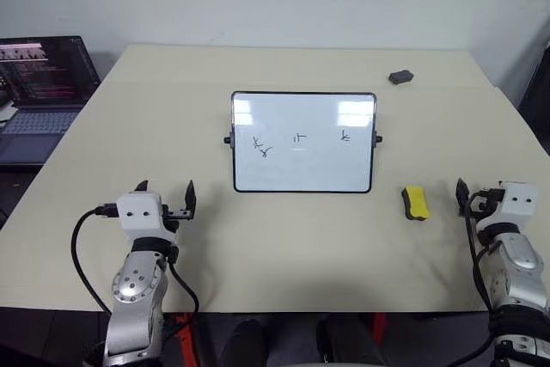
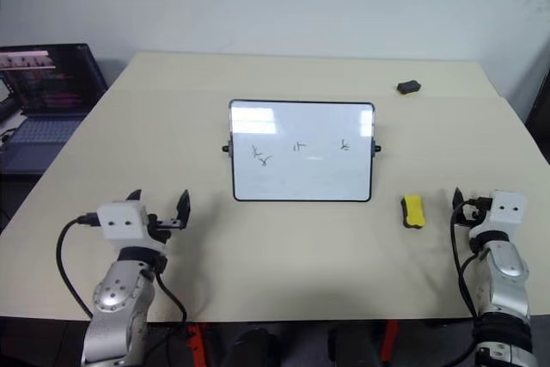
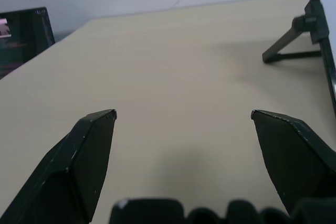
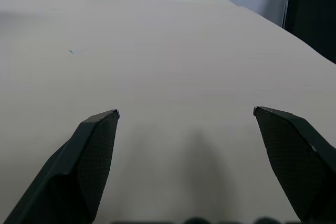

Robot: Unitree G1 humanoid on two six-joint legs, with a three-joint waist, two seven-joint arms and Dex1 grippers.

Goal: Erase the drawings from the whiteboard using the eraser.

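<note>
Whiteboard (image 1: 302, 142): glossy white, thin black frame, propped upright mid-table.
Drawings (image 1: 298, 139): three small black scribbles across the board's middle.
Eraser (image 1: 414, 202): yellow block lying flat, right of the board.
Right gripper (image 4: 186, 113): level, fingers spread wide, empty, just right of eraser.
Left gripper (image 1: 166, 186): level, spread wide, empty, near board's lower left.

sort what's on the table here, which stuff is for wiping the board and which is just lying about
For the job:
- whiteboard, standing mid-table
- drawings, three small scribble groups on it
- eraser, yellow, to the board's right
- right gripper, open, nearest the eraser

Just lying about:
- small dark grey lump, far right corner
- laptop, off the table's left edge
</note>
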